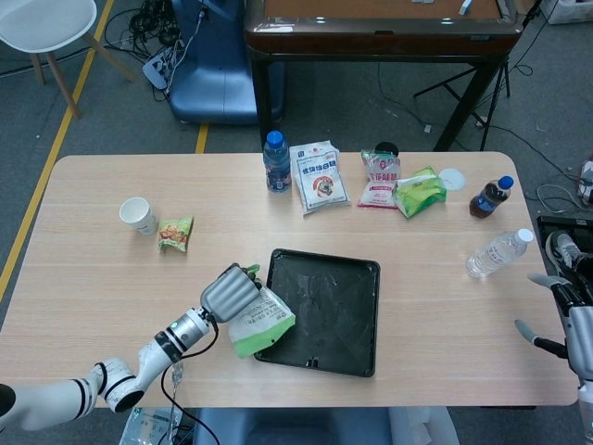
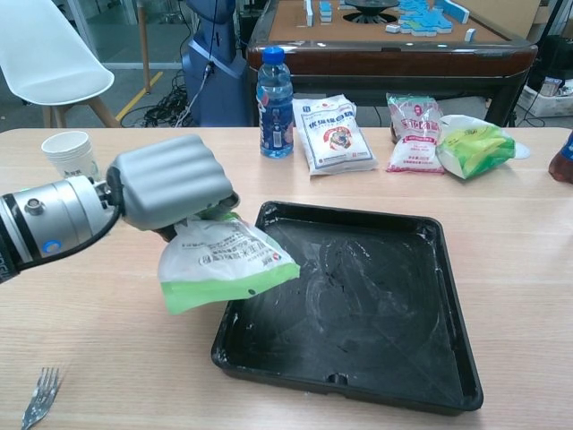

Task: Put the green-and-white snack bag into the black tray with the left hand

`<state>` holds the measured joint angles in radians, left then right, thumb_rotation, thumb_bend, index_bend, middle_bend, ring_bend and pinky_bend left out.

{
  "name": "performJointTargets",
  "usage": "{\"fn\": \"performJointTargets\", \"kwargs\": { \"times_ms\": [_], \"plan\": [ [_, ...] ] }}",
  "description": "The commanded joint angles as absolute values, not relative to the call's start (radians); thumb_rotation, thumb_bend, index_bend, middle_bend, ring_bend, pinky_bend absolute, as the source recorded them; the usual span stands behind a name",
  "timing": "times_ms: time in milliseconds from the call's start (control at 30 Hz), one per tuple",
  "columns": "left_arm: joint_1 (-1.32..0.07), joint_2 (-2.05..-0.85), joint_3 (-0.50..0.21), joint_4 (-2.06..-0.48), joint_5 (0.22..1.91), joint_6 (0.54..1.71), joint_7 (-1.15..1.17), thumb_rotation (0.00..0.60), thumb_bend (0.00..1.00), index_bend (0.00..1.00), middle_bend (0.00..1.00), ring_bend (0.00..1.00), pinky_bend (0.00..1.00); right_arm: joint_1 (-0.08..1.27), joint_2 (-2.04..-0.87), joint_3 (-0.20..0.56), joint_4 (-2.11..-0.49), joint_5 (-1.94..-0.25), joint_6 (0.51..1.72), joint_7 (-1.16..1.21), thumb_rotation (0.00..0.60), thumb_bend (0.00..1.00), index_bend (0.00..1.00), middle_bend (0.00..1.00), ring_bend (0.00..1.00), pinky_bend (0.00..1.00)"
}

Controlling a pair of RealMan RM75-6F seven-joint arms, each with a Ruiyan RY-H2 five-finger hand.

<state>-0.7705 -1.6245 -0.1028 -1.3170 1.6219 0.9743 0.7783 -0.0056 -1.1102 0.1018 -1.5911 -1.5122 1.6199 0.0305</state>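
Snack bag gripped by left hand over black tray's left rim; right hand spread, empty

Left hand has a smooth grey ribbed shell on a silver metal wrist (small blue dot), white jointed arm; right hand grey, dark-tipped.

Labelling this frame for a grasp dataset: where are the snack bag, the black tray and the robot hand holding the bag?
snack bag [image 2: 226, 266]: chest view, white front panel.
black tray [image 2: 376, 309]: chest view, bare floor.
left robot hand [image 2: 170, 190]: chest view, grey back of the hand.
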Motion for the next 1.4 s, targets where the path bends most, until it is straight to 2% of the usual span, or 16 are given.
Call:
{"fn": "performJointTargets", "kwargs": {
  "times_ms": [33, 300, 633, 900, 1067, 1400],
  "plan": [
    [-0.788, -1.66, -0.106, -1.334, 1.582, 0.939, 1.021, 0.6, 0.43, 0.62, 0.71, 0.69, 0.78, -0.008, -1.112, 0.102, -1.582, -1.51, 1.622, 0.041, 0.6, 0.01, 0.31, 0.35, 0.19, 0.24],
    [-0.793, -1.661, -0.087, -1.358, 1.53, 0.9, 1.261, 0.6, 0.43, 0.61, 0.72, 0.69, 0.78, -0.006, -1.12, 0.105, -1.561, -1.508, 1.62, 0.059, 0.6, 0.01, 0.31, 0.35, 0.19, 0.24],
    [-0.781, -1.694, -0.057, -1.381, 1.386, 0.874, 1.557, 0.6, 0.43, 0.61, 0.72, 0.69, 0.78, -0.007, -1.122, 0.106, -1.551, -1.507, 1.621, 0.069, 0.6, 0.01, 0.31, 0.35, 0.19, 0.24],
    [-0.783, -1.691, -0.078, -1.452, 1.286, 0.926, 1.636, 0.6, 0.43, 0.62, 0.73, 0.7, 0.78, -0.014, -1.122, 0.105, -1.545, -1.505, 1.627, 0.076, 0.6, 0.01, 0.31, 0.35, 0.19, 0.24],
    [-0.802, -1.691, -0.071, -1.476, 1.31, 0.969, 1.657, 0.6, 0.43, 0.62, 0.74, 0.7, 0.78, -0.013, -1.126, 0.105, -1.544, -1.503, 1.624, 0.077, 0.6, 0.01, 0.31, 0.35, 0.19, 0.24],
    [-0.814, -1.771, -0.005, -1.364, 1.278, 0.962, 1.731, 0.6, 0.43, 0.62, 0.75, 0.71, 0.78, -0.018, -1.123, 0.109, -1.544, -1.494, 1.626, 0.08, 0.6, 0.01, 0.31, 0.35, 0.19, 0.24]
  ]
}}
